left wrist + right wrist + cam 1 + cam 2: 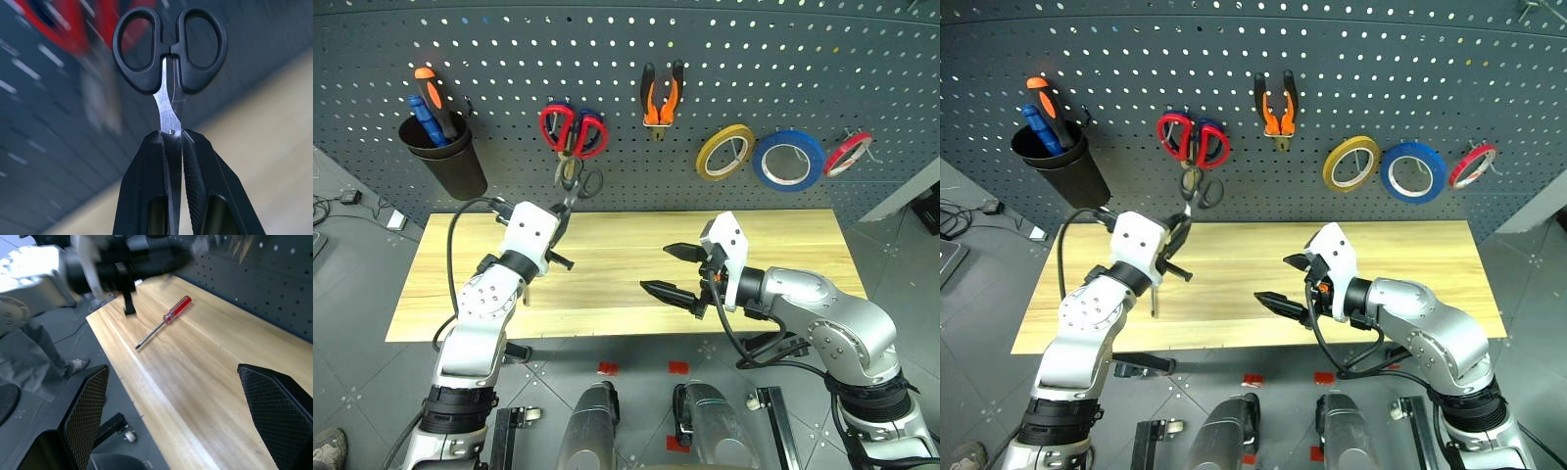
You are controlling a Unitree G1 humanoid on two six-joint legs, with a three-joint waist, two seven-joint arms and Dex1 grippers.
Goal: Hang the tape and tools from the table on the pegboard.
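Observation:
My left gripper is shut on the blades of the small scissors. It holds them up in front of the pegboard, black loops uppermost, just below the red scissors. My right gripper hovers open over the middle of the table with nothing between its fingers. The red-handled screwdriver lies on the table near the left arm. On the pegboard hang the blue tape and the orange-and-black pliers.
Bigger red-looped scissors hang above the held pair. A yellow tape ring and a red one flank the blue tape. At the board's left, a black cup holds orange and blue screwdrivers.

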